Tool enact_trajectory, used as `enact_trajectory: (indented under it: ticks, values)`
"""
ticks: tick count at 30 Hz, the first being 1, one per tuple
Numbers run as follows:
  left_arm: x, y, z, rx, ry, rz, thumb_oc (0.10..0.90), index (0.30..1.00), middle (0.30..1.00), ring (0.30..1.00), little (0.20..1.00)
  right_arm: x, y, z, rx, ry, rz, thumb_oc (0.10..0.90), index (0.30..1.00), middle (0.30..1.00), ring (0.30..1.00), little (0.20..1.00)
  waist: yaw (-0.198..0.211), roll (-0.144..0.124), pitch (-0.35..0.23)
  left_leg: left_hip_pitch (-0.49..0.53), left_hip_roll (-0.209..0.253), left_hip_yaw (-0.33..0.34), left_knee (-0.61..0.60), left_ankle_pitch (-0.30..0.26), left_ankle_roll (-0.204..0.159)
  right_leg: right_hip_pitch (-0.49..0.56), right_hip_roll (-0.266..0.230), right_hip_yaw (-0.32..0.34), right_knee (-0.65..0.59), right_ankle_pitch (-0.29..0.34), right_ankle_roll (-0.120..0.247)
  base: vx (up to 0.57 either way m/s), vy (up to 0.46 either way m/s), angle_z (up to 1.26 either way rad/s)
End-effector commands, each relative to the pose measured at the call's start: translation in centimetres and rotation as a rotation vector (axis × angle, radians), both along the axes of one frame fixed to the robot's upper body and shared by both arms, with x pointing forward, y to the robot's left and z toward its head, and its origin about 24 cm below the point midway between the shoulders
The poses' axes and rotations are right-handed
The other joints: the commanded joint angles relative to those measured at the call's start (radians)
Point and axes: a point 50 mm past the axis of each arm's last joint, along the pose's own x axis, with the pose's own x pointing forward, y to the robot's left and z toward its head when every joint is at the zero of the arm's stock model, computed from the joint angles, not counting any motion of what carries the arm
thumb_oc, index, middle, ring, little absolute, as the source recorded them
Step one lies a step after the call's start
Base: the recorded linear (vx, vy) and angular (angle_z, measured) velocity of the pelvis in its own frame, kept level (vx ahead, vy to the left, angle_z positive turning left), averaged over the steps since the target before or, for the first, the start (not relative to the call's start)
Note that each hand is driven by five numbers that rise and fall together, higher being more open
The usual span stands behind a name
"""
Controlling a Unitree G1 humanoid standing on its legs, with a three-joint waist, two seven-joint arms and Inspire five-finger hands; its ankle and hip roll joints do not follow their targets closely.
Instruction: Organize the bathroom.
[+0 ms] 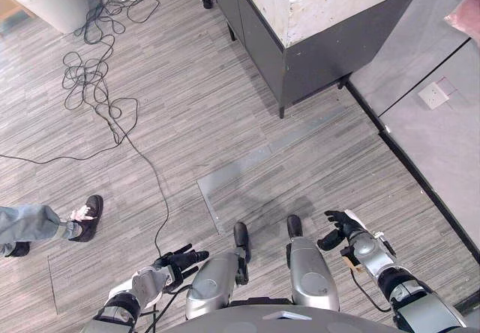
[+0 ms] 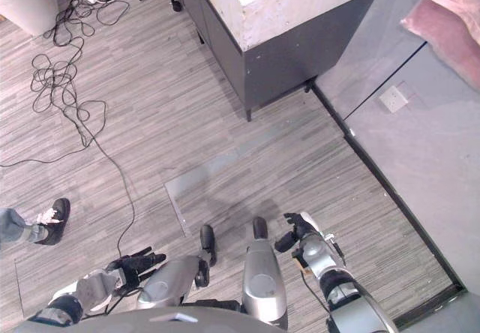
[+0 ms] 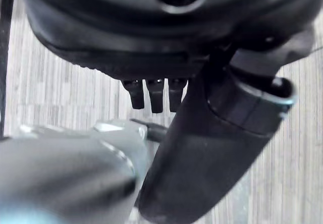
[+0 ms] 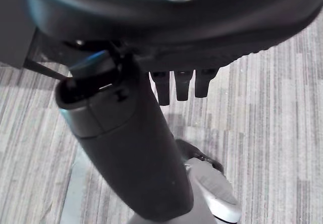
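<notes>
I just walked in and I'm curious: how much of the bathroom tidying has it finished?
Nothing looks done yet. The left hand and right hand hang open and hold nothing above bare wood-look floor. The dark cabinet with its pale top stands ahead, not yet reached, so all the organizing is left.

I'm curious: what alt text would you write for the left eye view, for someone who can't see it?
Looking down at a grey plank floor, the left robot hand and right robot hand hang empty with relaxed fingers. A dark cabinet with a pale top stands ahead, loose cables trail across the floor, and a person's shoe shows at left.
</notes>
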Motion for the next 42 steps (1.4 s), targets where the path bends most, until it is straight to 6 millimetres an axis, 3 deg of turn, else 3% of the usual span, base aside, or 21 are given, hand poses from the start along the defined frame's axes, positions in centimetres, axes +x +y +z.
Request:
enact_trajectory:
  ticks: [1, 3, 5, 6, 7, 8, 9, 10, 14, 18, 24, 27, 28, 30, 32, 34, 35, 37, 38, 40, 42]
  values:
    - [-1.0, 1.2, 0.0, 0.029, 0.01, 0.004, 0.8, 0.9, 0.9, 0.9, 0.9, -0.7, -1.2, 0.2, 0.001, -0.022, -0.04, 0.8, 0.9, 0.9, 0.9, 0.9, 0.023, -0.048, -0.081, -0.022, 0.067, -0.029, 0.165, -0.132, -0.026, -0.107, -0.128, 0.074, 0.03, 0.083, 0.126, 0.15, 0.166, -0.09]
    - [-1.4, 1.6, 0.0, 0.035, 0.014, 0.026, 0.8, 0.9, 0.9, 0.9, 0.9, -0.8, -1.2, 0.2, 0.003, -0.021, -0.023, 0.8, 0.9, 0.9, 0.9, 0.9, 0.034, -0.048, -0.082, -0.026, 0.052, -0.027, 0.17, -0.139, -0.019, -0.12, -0.152, 0.074, 0.054, 0.123, 0.119, 0.09, 0.102, -0.2]
    - [-1.8, 2.3, 0.1, 0.054, 0.019, 0.002, 0.8, 0.9, 0.9, 0.9, 0.9, -1.2, -1.4, 0.2, -0.006, -0.017, 0.007, 0.8, 0.9, 0.9, 0.9, 0.9, 0.04, -0.036, -0.071, -0.036, 0.039, -0.014, 0.19, -0.152, 0.005, -0.191, -0.144, 0.091, 0.245, 0.202, 0.095, 0.16, 0.104, -0.43]
    - [-1.8, 2.4, 0.2, 0.06, 0.008, -0.004, 0.8, 0.9, 0.9, 0.9, 0.9, -1.2, -1.5, 0.3, -0.014, -0.011, 0.023, 0.8, 0.9, 0.9, 0.9, 0.9, 0.029, -0.051, -0.06, -0.026, 0.027, -0.003, 0.211, -0.169, 0.006, -0.225, -0.145, 0.078, 0.2, 0.241, 0.099, 0.28, -0.004, -0.51]
    - [-1.4, 2.4, 0.4, 0.062, -0.004, -0.002, 0.8, 0.9, 0.9, 0.9, 0.9, -1.3, -1.7, 0.3, -0.015, -0.01, 0.033, 0.8, 0.9, 0.9, 0.9, 0.9, 0.018, -0.064, -0.052, -0.018, 0.024, 0.014, 0.23, -0.192, 0.004, -0.224, -0.142, 0.054, 0.119, 0.222, 0.105, 0.35, -0.169, -0.41]
    - [-1.0, 2.3, 0.5, 0.066, -0.018, -0.011, 0.8, 0.9, 0.9, 0.9, 0.9, -1.2, -1.7, 0.4, -0.017, -0.015, 0.043, 0.8, 0.9, 0.9, 0.9, 0.9, 0.001, -0.09, -0.046, -0.012, 0.004, 0.013, 0.251, -0.224, 0.003, -0.233, -0.141, 0.041, -0.057, 0.227, 0.122, 0.3, -0.187, -0.36]
    - [-1.1, 2.5, 0.7, 0.074, -0.022, -0.022, 0.8, 0.9, 0.9, 0.9, 0.9, -0.9, -1.4, 0.4, -0.019, -0.007, 0.054, 0.8, 0.9, 0.9, 0.9, 0.9, 0.001, -0.09, -0.034, -0.019, 0.002, -0.005, 0.27, -0.234, 0.011, -0.251, -0.077, 0.026, -0.007, 0.207, 0.103, 0.25, -0.204, -0.11]
    - [-0.5, 2.5, 0.9, 0.078, -0.03, -0.009, 0.8, 0.9, 0.9, 0.9, 0.9, -0.7, -1.1, 0.4, -0.028, -0.004, 0.074, 0.8, 0.9, 0.9, 0.9, 0.9, 0.004, -0.094, -0.034, -0.029, 0.017, 0.028, 0.278, -0.229, 0.004, -0.224, -0.095, -0.001, -0.021, 0.183, 0.098, 0.17, -0.192, 0.04]
    - [0.4, 1.3, 0.9, 0.045, -0.064, -0.026, 0.8, 0.9, 0.9, 0.9, 0.9, -0.2, -1.7, 0.9, -0.027, -0.038, 0.047, 0.8, 0.9, 0.9, 0.9, 0.9, -0.011, -0.078, -0.036, -0.041, 0.053, 0.031, 0.285, -0.157, -0.033, -0.151, -0.064, 0.006, -0.038, 0.132, 0.083, 0.18, -0.147, 0.17]
    - [0.4, 0.6, 0.8, 0.032, -0.07, -0.057, 0.8, 0.9, 0.9, 0.9, 0.9, -0.2, -1.9, 1.1, -0.029, -0.048, 0.03, 0.8, 0.9, 0.9, 0.9, 0.9, -0.028, -0.063, -0.039, -0.023, 0.065, 0.014, 0.268, -0.137, -0.041, -0.151, -0.038, 0.024, -0.011, 0.101, 0.069, 0.15, -0.042, -0.03]
    - [-1.0, 0.6, 0.1, 0.033, -0.029, -0.038, 0.8, 0.9, 0.9, 0.9, 0.9, -2.2, -2.6, 0.1, -0.005, -0.005, -0.04, 0.8, 0.9, 0.9, 0.9, 0.9, -0.05, -0.053, -0.088, 0.033, 0.083, -0.033, 0.338, -0.068, -0.072, -0.126, 0.015, 0.031, 0.011, 0.058, 0.025, 0.18, -0.076, 0.17]
    - [-1.4, 0.8, -0.1, 0.047, -0.017, -0.006, 0.8, 0.9, 0.9, 0.9, 0.9, -2.9, -2.4, -0.5, 0.023, 0.008, -0.078, 0.8, 0.9, 0.9, 0.9, 0.9, -0.059, -0.058, -0.121, 0.023, 0.09, -0.082, 0.578, 0.088, -0.116, -0.098, 0.052, 0.018, 0.008, 0.033, -0.031, 0.14, -0.123, 0.13]
    - [-1.2, 0.8, -0.1, 0.056, -0.02, 0.005, 0.8, 0.9, 0.9, 0.9, 0.9, -3.1, -2.2, -0.6, 0.035, 0.006, -0.094, 0.8, 0.9, 0.9, 0.9, 0.9, -0.058, -0.075, -0.124, -0.06, 0.078, -0.107, 0.715, 0.145, -0.112, -0.081, 0.062, 0.021, -0.001, 0.034, -0.05, 0.1, -0.129, 0.17]
    - [-0.9, 0.8, 0.0, 0.07, -0.028, 0.029, 0.8, 0.9, 0.9, 0.9, 0.9, -3.2, -2.0, -0.9, 0.056, -0.007, -0.12, 0.8, 0.9, 0.9, 0.9, 0.9, -0.049, -0.094, -0.121, -0.189, 0.061, -0.129, 0.808, 0.145, -0.083, -0.052, 0.081, 0.038, -0.007, 0.033, -0.068, 0.14, -0.062, 0.06]
    - [-1.0, 0.8, -0.1, 0.08, -0.016, 0.031, 0.8, 0.9, 0.9, 0.9, 0.9, -3.6, -1.9, -1.1, 0.071, -0.019, -0.147, 0.8, 0.9, 0.9, 0.9, 0.9, -0.041, -0.096, -0.111, -0.252, 0.082, -0.127, 0.686, 0.138, -0.046, -0.007, 0.114, 0.073, -0.013, 0.016, -0.069, 0.24, 0.091, -0.45]
    - [-1.1, 1.0, -0.1, 0.082, -0.014, 0.023, 0.8, 0.9, 0.9, 0.9, 0.9, -3.6, -1.7, -1.3, 0.09, -0.036, -0.187, 0.8, 0.9, 0.9, 0.9, 0.9, -0.031, -0.068, -0.103, -0.18, 0.105, -0.151, 0.291, 0.154, -0.029, 0.03, 0.165, 0.126, -0.011, -0.021, -0.046, 0.39, 0.292, -0.86]
    - [-0.9, 1.0, 0.0, 0.083, -0.02, 0.03, 0.8, 0.9, 0.9, 0.9, 0.9, -3.3, -1.4, -1.3, 0.104, -0.055, -0.209, 0.8, 0.9, 0.9, 0.9, 0.9, -0.018, -0.049, -0.102, -0.15, 0.096, -0.204, 0.097, 0.159, -0.03, 0.045, 0.194, 0.167, -0.017, -0.031, -0.03, 0.32, 0.253, -0.68]
    - [-0.5, 1.0, 0.1, 0.086, -0.027, 0.024, 0.8, 0.9, 0.9, 0.9, 0.9, -3.1, -1.2, -1.3, 0.111, -0.072, -0.222, 0.8, 0.9, 0.9, 0.9, 0.9, -0.01, -0.044, -0.095, -0.151, 0.092, -0.216, 0.056, 0.169, -0.04, 0.06, 0.197, 0.184, -0.02, -0.035, -0.022, 0.24, 0.24, -0.79]
    - [-0.6, 0.7, -0.1, 0.098, -0.021, -0.033, 0.8, 0.9, 0.9, 0.9, 0.9, -3.5, -1.0, -1.4, 0.118, -0.089, -0.259, 0.8, 0.9, 0.9, 0.9, 0.9, -0.014, -0.043, -0.099, -0.163, 0.066, -0.142, 0.118, 0.093, -0.033, 0.067, 0.157, 0.156, -0.004, -0.052, -0.01, 0.28, 0.314, -1.15]
    - [-0.5, 0.6, -0.1, 0.102, -0.021, -0.049, 0.8, 0.9, 0.9, 0.9, 0.9, -3.5, -1.0, -1.4, 0.116, -0.093, -0.265, 0.8, 0.9, 0.9, 0.9, 0.9, -0.019, -0.04, -0.1, -0.162, 0.066, -0.124, 0.121, 0.08, -0.034, 0.062, 0.144, 0.138, 0.006, -0.054, -0.006, 0.15, 0.186, -0.6]
    - [-0.2, 0.9, 0.0, 0.122, -0.015, -0.053, 0.8, 0.9, 0.9, 0.9, 0.9, -3.7, -1.0, -1.5, 0.123, -0.099, -0.29, 0.8, 0.9, 0.9, 0.9, 0.9, -0.014, -0.04, -0.099, -0.157, 0.032, -0.125, 0.148, 0.017, -0.025, 0.045, 0.096, 0.127, 0.043, -0.053, 0.022, 0.16, 0.282, -0.2]
